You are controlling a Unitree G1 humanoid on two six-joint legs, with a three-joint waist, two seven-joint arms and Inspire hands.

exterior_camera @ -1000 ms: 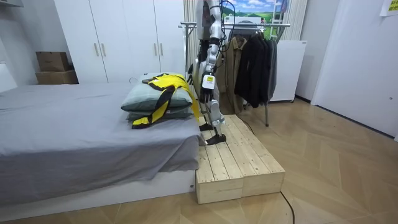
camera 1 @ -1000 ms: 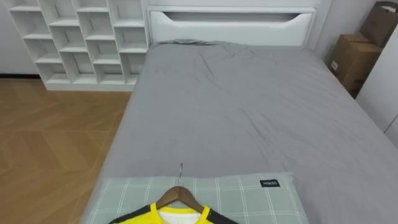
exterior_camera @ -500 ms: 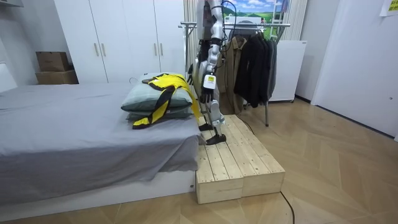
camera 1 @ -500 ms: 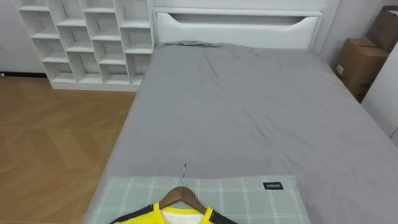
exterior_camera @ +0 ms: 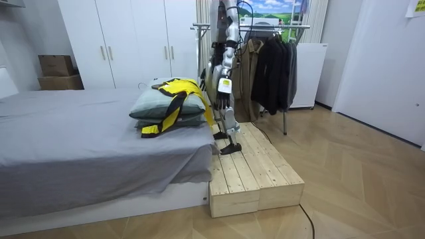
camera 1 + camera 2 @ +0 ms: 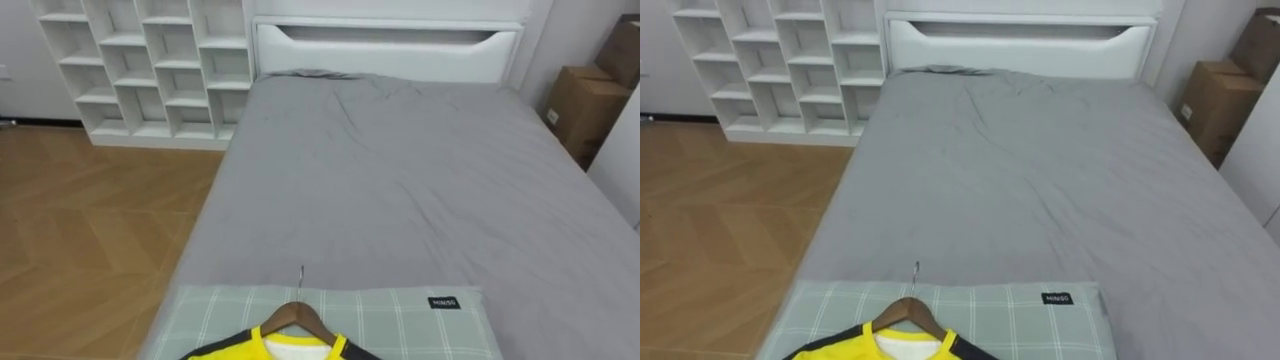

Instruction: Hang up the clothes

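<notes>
Left eye view, looking down the length of a wide bed with a plain grey sheet (image 6: 400,180) towards its white headboard (image 6: 387,48). At the foot edge of the bed lies a pale green checked pillow (image 6: 400,320), and on it a yellow and black shirt (image 6: 290,347) on a brown wooden hanger (image 6: 297,318). The hanger's long axis runs left to right, parallel to the foot edge. Its thin metal hook (image 6: 301,280) points straight towards the headboard. The shirt's collar faces the same way and its body runs back off the view's lower edge. A white cubby shelf unit (image 6: 150,70) stands beside the headboard on the left, brown cardboard boxes (image 6: 575,105) on the right, and herringbone wooden floor (image 6: 90,230) lies along the bed's left edge. In the room view, the robot stands upright on a low pale wooden platform (image 5: 252,172) at the foot of the bed, facing the pillow. The shirt drapes over the pillow stack, one sleeve hanging down. The left hand (image 5: 222,85) hangs at its side, apart from the shirt; it is fully open. A metal clothes rack of dark garments (image 5: 272,63) stands behind the robot.
</notes>
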